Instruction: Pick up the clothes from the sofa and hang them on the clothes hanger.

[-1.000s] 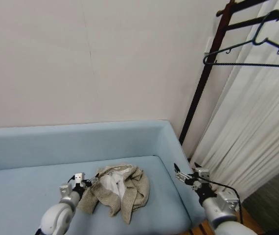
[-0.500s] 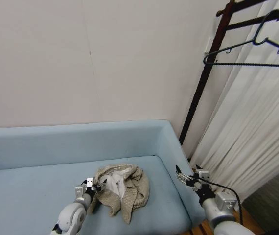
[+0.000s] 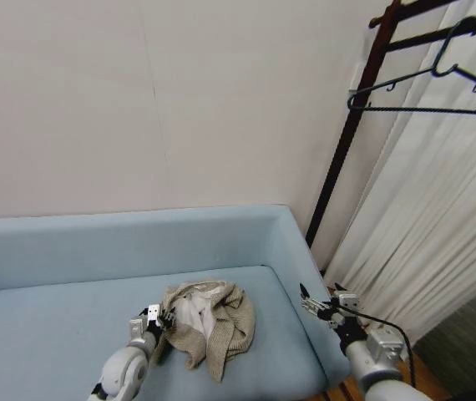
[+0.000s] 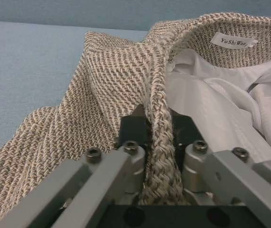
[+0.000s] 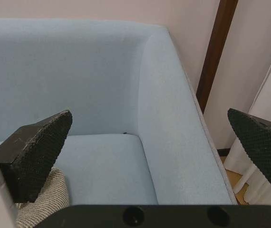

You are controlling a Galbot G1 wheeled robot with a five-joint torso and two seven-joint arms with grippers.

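A beige tweed jacket with white lining lies crumpled on the light blue sofa, right of the seat's middle. My left gripper is at the jacket's left edge. The left wrist view shows my left gripper shut on the jacket's braided trim, which runs between the two fingers. My right gripper hovers open over the sofa's right arm, apart from the jacket. Both pads of my right gripper are spread wide with nothing between them. A black hanger hangs on the rack, upper right.
A dark wooden rack pole rises beside the sofa's right arm. White curtains hang to the right of it. A plain wall stands behind the sofa. The left part of the seat is bare.
My left gripper moved right along the seat to the jacket's left edge and closed on its trim. The right gripper sank slightly.
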